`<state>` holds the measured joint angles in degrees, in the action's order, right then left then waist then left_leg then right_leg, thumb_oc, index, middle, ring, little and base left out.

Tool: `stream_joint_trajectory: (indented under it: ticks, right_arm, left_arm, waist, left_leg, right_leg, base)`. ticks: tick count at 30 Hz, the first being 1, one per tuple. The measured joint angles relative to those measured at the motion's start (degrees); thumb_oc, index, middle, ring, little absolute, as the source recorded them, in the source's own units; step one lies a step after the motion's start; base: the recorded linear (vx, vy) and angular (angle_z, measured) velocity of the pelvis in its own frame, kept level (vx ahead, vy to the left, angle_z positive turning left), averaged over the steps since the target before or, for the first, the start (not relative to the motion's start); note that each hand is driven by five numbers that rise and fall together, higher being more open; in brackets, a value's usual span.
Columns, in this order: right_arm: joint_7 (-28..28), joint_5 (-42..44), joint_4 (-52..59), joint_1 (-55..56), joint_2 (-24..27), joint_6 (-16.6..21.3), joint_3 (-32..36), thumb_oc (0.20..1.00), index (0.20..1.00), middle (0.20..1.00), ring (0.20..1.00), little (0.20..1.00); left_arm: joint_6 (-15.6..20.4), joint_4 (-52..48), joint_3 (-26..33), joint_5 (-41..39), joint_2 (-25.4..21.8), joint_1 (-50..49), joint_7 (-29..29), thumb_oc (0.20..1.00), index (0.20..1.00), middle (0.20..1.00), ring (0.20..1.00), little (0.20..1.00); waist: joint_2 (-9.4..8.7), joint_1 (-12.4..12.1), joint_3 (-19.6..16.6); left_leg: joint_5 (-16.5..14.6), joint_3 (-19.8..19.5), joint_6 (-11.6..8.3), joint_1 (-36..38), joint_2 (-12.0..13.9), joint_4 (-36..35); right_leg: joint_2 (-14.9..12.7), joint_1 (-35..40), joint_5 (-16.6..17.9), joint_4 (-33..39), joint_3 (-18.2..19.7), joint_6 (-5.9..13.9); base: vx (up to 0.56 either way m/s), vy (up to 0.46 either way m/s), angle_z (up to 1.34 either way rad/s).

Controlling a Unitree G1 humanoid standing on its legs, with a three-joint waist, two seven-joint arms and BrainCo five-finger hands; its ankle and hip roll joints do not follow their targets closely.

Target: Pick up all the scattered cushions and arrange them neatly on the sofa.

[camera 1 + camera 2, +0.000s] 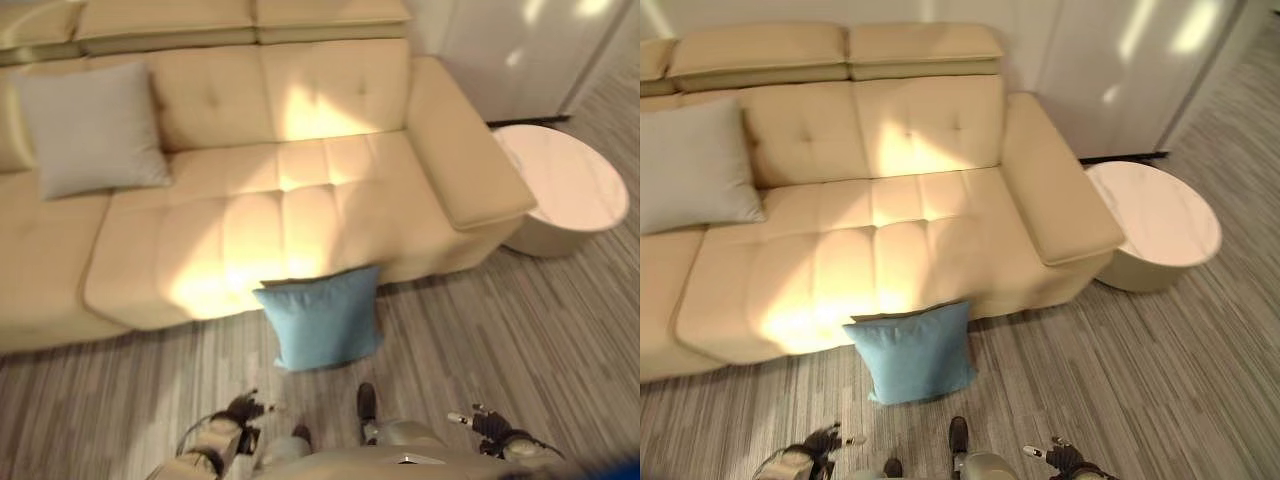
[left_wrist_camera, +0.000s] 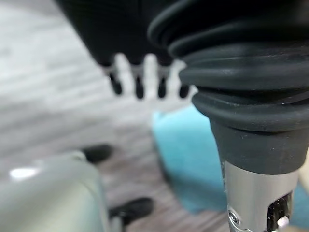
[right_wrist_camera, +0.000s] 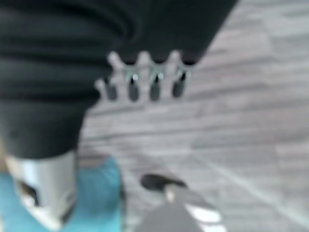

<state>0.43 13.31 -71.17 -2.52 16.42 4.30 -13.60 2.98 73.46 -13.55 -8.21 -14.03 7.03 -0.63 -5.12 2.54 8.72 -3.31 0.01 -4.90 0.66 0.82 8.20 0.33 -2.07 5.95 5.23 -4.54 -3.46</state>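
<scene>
A light blue cushion [image 1: 322, 318] stands on the wooden floor, leaning against the front of the beige sofa [image 1: 300, 200]. A grey cushion [image 1: 92, 128] rests upright against the sofa's backrest at the left. My left hand [image 1: 243, 410] hangs low over the floor, short of the blue cushion and to its left. In its wrist view the fingers [image 2: 139, 79] are straight and hold nothing, with the blue cushion [image 2: 193, 159] beyond. My right hand [image 1: 487, 420] hangs low on the other side, its fingers [image 3: 145, 79] also straight and empty.
A round pale side table [image 1: 565, 190] stands by the sofa's right armrest. Behind it are white cabinet doors [image 1: 520, 50]. Striped wooden floor [image 1: 500, 330] spreads in front of the sofa.
</scene>
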Motion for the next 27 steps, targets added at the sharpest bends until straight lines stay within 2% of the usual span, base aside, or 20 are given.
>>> stream_joint_trajectory:
  ticks: [2, 3, 4, 5, 8, 9, 12, 15, 17, 18, 20, 21, 22, 23, 25, 27]
  right_arm:
    - [-0.1, 0.5, 0.3, -0.3, 0.6, 0.4, 0.1, 1.000, 1.000, 1.000, 1.000, 1.000]
    - [-0.1, 0.7, 0.1, -0.2, 0.6, 0.3, 0.0, 1.000, 1.000, 1.000, 1.000, 1.000]
    - [-0.2, 1.1, -0.5, 0.1, 0.5, 0.1, 0.0, 1.000, 1.000, 1.000, 1.000, 1.000]
    - [-0.2, 1.1, -0.9, 0.2, 0.5, -0.2, 0.0, 1.000, 1.000, 1.000, 1.000, 1.000]
    - [-0.2, 1.1, -1.2, -0.3, 0.6, 0.2, 0.0, 1.000, 1.000, 1.000, 1.000, 1.000]
    - [-0.2, 1.0, -1.1, -0.4, 0.5, 0.2, 0.0, 1.000, 1.000, 1.000, 1.000, 1.000]
    - [-0.2, 1.0, -0.6, 0.3, 0.4, -0.1, 0.0, 1.000, 1.000, 1.000, 1.000, 1.000]
    - [-0.2, 1.0, -0.7, 0.1, 0.2, -0.4, -0.4, 1.000, 1.000, 1.000, 1.000, 1.000]
    - [-0.6, 1.0, 0.4, -0.8, 0.2, -0.1, -0.6, 1.000, 1.000, 1.000, 1.000, 1.000]
    - [-1.0, 1.0, 0.5, -2.2, 0.1, 0.3, -0.6, 1.000, 1.000, 1.000, 1.000, 1.000]
    - [-3.4, 1.0, 2.5, -6.3, 0.2, 1.5, -0.6, 1.000, 1.000, 1.000, 1.000, 1.000]
    - [-5.2, 1.0, 3.8, -9.2, 0.6, 2.9, -0.4, 1.000, 1.000, 1.000, 1.000, 1.000]
    - [-6.9, 1.0, 4.8, -14.2, 0.7, 3.7, 0.0, 1.000, 1.000, 1.000, 1.000, 1.000]
    - [-8.1, 1.0, 5.2, -16.0, 0.6, 3.7, -0.6, 1.000, 1.000, 1.000, 1.000, 1.000]
    - [-11.1, 1.0, 6.4, -20.0, 1.8, 4.1, -1.5, 1.000, 1.000, 1.000, 1.000, 1.000]
    - [-13.5, 0.9, 7.9, -24.2, 3.1, 4.2, -2.9, 1.000, 1.000, 1.000, 1.000, 1.000]
  left_arm:
    - [-0.1, -0.3, -0.3, -0.2, -0.2, 0.8, 0.0, 1.000, 1.000, 1.000, 1.000, 1.000]
    - [-0.2, -0.3, -1.2, -0.2, -0.2, 0.6, 0.0, 1.000, 1.000, 1.000, 1.000, 1.000]
    - [-0.2, -0.3, -2.5, -0.2, -0.2, 1.0, 0.1, 1.000, 1.000, 1.000, 1.000, 1.000]
    - [-0.2, -0.3, -2.3, -0.2, -0.2, 0.9, 0.0, 1.000, 1.000, 1.000, 1.000, 1.000]
    - [-0.3, 0.0, -2.2, -0.2, -0.1, -0.5, 0.1, 1.000, 1.000, 1.000, 1.000, 1.000]
    - [-0.3, 0.0, -2.2, -0.2, -0.1, -0.6, 0.1, 1.000, 1.000, 1.000, 1.000, 1.000]
    - [-0.2, -0.2, -2.2, -0.2, -0.1, -0.4, 0.1, 1.000, 1.000, 1.000, 1.000, 1.000]
    - [0.0, -0.4, -2.1, -0.3, -0.6, 0.8, 0.0, 1.000, 1.000, 1.000, 1.000, 1.000]
    - [0.2, -2.3, -2.1, -2.2, -1.3, 1.5, -1.0, 1.000, 1.000, 1.000, 1.000, 1.000]
    - [0.5, -3.1, -2.1, -2.9, -2.1, 3.0, -2.1, 1.000, 1.000, 1.000, 1.000, 1.000]
    - [0.8, -5.1, -1.7, -5.4, -3.7, 6.9, -4.4, 1.000, 1.000, 1.000, 1.000, 1.000]
    - [1.7, -7.1, -2.2, -7.0, -4.0, 9.1, -6.2, 1.000, 1.000, 1.000, 1.000, 1.000]
    - [2.7, -9.1, -2.0, -8.2, -4.7, 13.4, -7.7, 1.000, 1.000, 1.000, 1.000, 1.000]
    - [3.0, -9.2, -2.2, -9.3, -4.2, 15.3, -9.2, 1.000, 1.000, 1.000, 1.000, 1.000]
    - [4.3, -9.2, -3.0, -11.6, -3.6, 21.2, -12.2, 1.000, 1.000, 1.000, 1.000, 1.000]
    - [4.8, -9.1, -4.3, -13.4, -4.0, 25.4, -14.1, 1.000, 1.000, 1.000, 1.000, 1.000]
  waist:
    - [-0.52, -0.1, 2.0]
    - [-0.44, 0.0, 2.4]
    - [0.00, 0.4, 2.9]
    - [0.17, 0.7, 2.9]
    - [1.71, 0.5, 2.9]
    - [2.07, 0.9, 2.8]
    - [2.55, 1.1, 3.0]
    - [2.57, 0.9, 3.1]
    - [2.57, 0.7, 3.6]
    - [2.21, 0.1, 5.3]
    - [1.23, -0.5, 8.7]
    - [1.30, -0.6, 10.6]
    - [1.55, -0.5, 15.9]
    - [1.81, -0.3, 17.6]
    - [2.82, -0.2, 19.1]
    - [2.99, 0.1, 20.9]
  left_leg:
    - [-1.0, 1.7, -0.62, -3.4, 0.5, 5.1]
    - [-0.9, 2.8, -0.44, -3.6, 0.9, 2.9]
    - [-0.2, 4.4, -0.53, -4.3, 1.2, -2.8]
    - [0.6, 4.2, -0.35, -4.4, 0.9, -5.6]
    - [1.7, 3.7, 1.48, -2.9, 0.9, -7.9]
    - [2.8, 3.7, 3.02, -2.3, 0.6, -8.5]
    - [4.2, 5.3, 4.95, -1.6, -0.2, -10.0]
    - [3.7, 6.8, 6.26, -2.0, -1.4, -10.4]
    - [3.6, 7.0, 6.79, -4.2, -2.0, -9.5]
    - [3.9, 7.2, 7.60, -6.1, -2.2, -8.2]
    - [3.8, 7.0, 7.57, -11.1, -2.7, -5.5]
    - [3.6, 6.9, 7.55, -16.0, -2.8, -3.1]
    - [3.6, 7.0, 7.63, -19.6, -2.9, -0.9]
    - [3.7, 7.0, 7.67, -21.3, -2.8, 0.1]
    - [3.6, 6.8, 7.54, -29.5, -2.8, 3.3]
    - [4.0, 6.5, 7.13, -34.0, -2.8, 5.0]
  right_leg:
    - [-0.1, 0.7, -0.9, 0.0, -1.5, -0.59]
    - [0.1, 0.7, -1.1, 0.0, -2.0, -0.63]
    - [0.2, 0.5, -1.6, 0.0, -2.8, -0.24]
    - [0.3, 0.3, -1.7, 0.0, -2.6, -0.05]
    - [1.8, 0.6, -1.5, -0.3, 0.5, 0.19]
    - [1.9, 0.5, -1.5, -0.5, 1.4, 0.24]
    - [1.4, -0.4, -1.6, -1.7, 3.8, 1.71]
    - [0.2, -3.0, -2.4, -4.1, 5.0, 3.88]
    - [-0.6, -5.9, -2.7, -6.4, 5.2, 4.25]
    - [-0.8, -7.7, -2.7, -7.6, 5.5, 4.26]
    - [-1.3, -11.6, -2.6, -8.5, 5.4, 4.26]
    - [-1.6, -16.1, -2.5, -10.2, 5.5, 4.31]
    - [-1.7, -18.9, -1.7, -10.8, 5.5, 4.27]
    - [-1.7, -20.5, -1.5, -11.4, 5.5, 4.37]
    - [-1.8, -28.6, -1.7, -14.9, 5.5, 4.72]
    - [-2.0, -33.2, -1.5, -16.9, 5.2, 4.47]
  base:
    - [0.10, -0.002, 0.37]
    - [0.19, 0.082, 0.55]
    - [0.21, 0.133, 0.29]
    - [0.18, 0.143, 0.06]
    - [0.15, 0.163, -0.62]
    - [0.09, 0.142, -0.62]
    - [0.05, 0.111, -0.42]
    - [0.00, 0.092, -0.21]
    - [-0.08, 0.024, -0.03]
    - [-0.21, 0.018, 0.10]
    - [-0.27, 0.017, 0.16]
    - [-0.26, 0.004, 0.17]
    - [-0.29, -0.016, 0.07]
    - [-0.27, -0.037, 0.04]
    - [-0.19, -0.075, 0.07]
    - [-0.13, -0.082, 0.11]
